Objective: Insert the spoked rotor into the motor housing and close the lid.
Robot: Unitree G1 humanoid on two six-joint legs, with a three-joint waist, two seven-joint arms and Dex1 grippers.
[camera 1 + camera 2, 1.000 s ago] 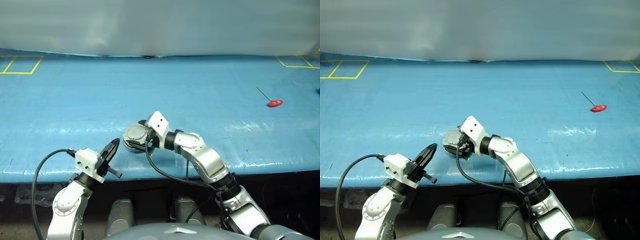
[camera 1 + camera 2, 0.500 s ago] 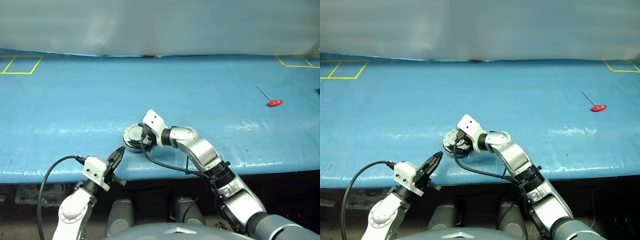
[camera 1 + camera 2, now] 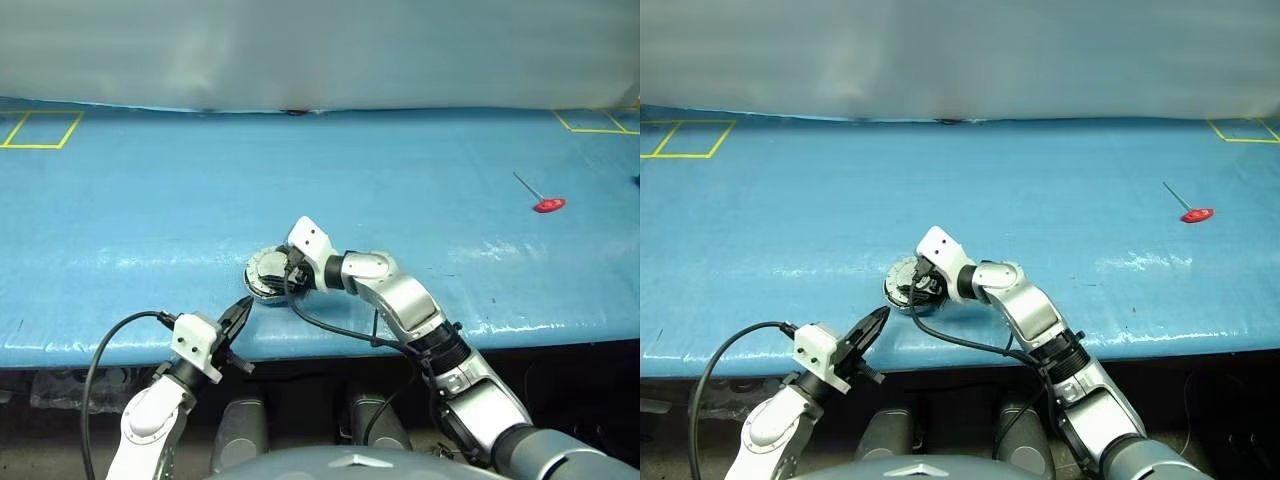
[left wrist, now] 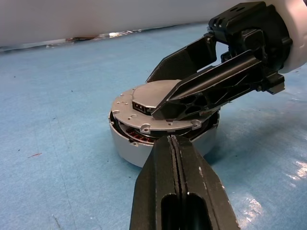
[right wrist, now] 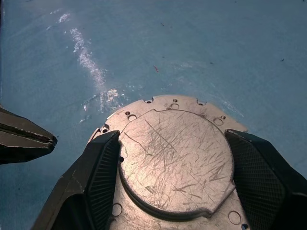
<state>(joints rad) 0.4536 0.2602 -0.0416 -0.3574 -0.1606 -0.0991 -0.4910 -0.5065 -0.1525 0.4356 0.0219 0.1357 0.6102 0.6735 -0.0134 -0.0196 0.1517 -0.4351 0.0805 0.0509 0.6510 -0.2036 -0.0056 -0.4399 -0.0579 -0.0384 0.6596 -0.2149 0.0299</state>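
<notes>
Straddling round grey scratched metal lid [image 5: 175,155], right gripper [image 3: 283,274] fingers spread either side, not clamping. Lid down on silver-grey motor housing [image 4: 125,146], near blue table [image 3: 150,200] front edge. Left gripper [image 4: 176,143] fingers pressed together, just beside housing.

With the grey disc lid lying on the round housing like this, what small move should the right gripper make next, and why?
Probably press the round grey metal lid down flat. In the left wrist view it sits tilted on the silver-grey motor housing, with copper windings showing through the gap. The right gripper straddles the lid's raised centre, fingers on either side. The shut left gripper waits beside the housing.
</notes>
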